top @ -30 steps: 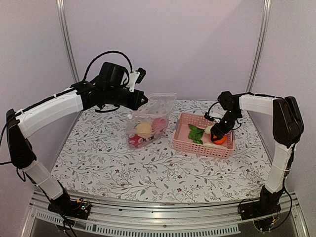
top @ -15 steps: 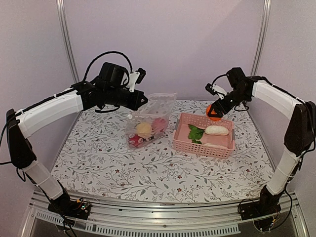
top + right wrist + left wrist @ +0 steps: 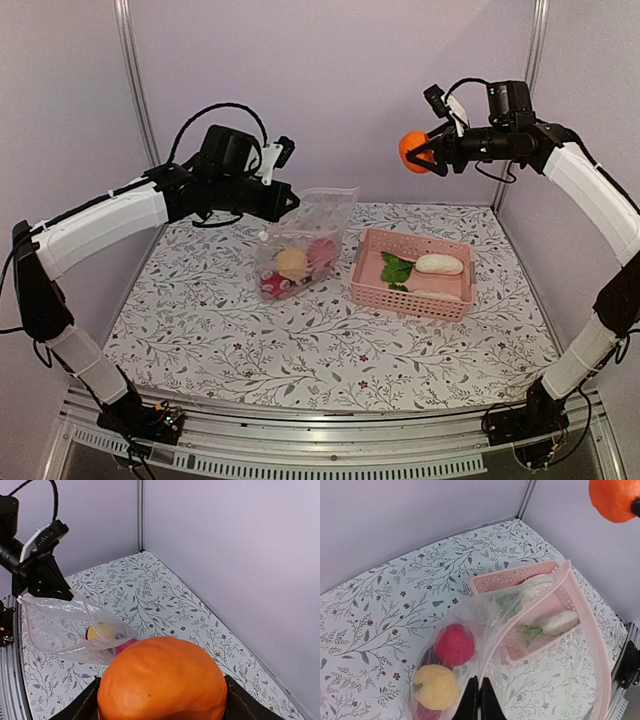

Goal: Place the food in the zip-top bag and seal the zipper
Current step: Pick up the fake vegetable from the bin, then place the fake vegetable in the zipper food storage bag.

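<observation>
The left gripper (image 3: pixel 291 202) is reaching out over the back middle of the table (image 3: pixel 200 330), its jaws pressed together and pinching the top edge of the bag (image 3: pixel 305 240). The bag is hanging from that pinch with its bottom resting on the table, just left of the basket (image 3: pixel 412 300). In the left wrist view the fingers (image 3: pixel 479 700) are meeting on the clear plastic, and the zipper (image 3: pixel 585 611) is curving away to the right as a pale pink strip along the bag's open mouth. Inside the bag a yellow fruit (image 3: pixel 291 262) is sitting beside a red ball (image 3: pixel 322 250), with another red piece (image 3: pixel 272 286) lying lower by the near corner. The right gripper (image 3: pixel 418 155) is hanging high in the air above and behind the basket, well off the table, with its jaws spread wide around the orange (image 3: pixel 408 147) and gripping it on both sides; the right wrist view is showing a finger (image 3: pixel 87 705) pressing against each flank of the fruit. In the basket a leaf (image 3: pixel 397 270) is lying touching a white oblong (image 3: pixel 440 264), and a second oblong (image 3: pixel 436 293) is lying along the near wall.
</observation>
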You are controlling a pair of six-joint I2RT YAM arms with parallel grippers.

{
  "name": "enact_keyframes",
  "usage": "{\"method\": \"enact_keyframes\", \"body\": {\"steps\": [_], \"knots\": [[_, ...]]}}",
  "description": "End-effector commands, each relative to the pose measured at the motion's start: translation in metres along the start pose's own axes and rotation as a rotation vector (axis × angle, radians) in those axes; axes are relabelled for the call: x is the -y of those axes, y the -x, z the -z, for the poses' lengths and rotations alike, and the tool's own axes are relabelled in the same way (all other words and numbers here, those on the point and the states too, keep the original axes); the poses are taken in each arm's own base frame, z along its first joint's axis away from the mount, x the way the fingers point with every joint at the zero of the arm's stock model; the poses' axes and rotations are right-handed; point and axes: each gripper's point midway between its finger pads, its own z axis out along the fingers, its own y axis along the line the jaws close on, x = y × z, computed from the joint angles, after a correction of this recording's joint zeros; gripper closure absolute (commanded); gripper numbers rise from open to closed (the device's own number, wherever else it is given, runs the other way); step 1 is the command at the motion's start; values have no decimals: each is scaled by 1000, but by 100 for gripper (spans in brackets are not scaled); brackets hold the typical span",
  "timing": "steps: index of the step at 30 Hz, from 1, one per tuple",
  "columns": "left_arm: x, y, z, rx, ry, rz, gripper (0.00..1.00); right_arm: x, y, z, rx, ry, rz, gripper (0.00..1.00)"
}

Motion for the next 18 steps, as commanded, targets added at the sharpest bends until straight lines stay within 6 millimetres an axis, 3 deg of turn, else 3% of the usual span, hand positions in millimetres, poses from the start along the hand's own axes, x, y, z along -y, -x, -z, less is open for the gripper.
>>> {"method": "enact_keyframes", "body": {"steps": [1, 7, 18], "knots": [[-3, 8, 1, 13, 6, 16, 100, -52, 52, 9, 159, 164, 66, 41], [-1, 9, 4, 14, -4, 16, 100, -100, 58, -11, 155, 293, 104, 41], [2, 10, 9, 8, -13, 23, 100, -157, 49, -59, 122, 414, 182, 40]]}}
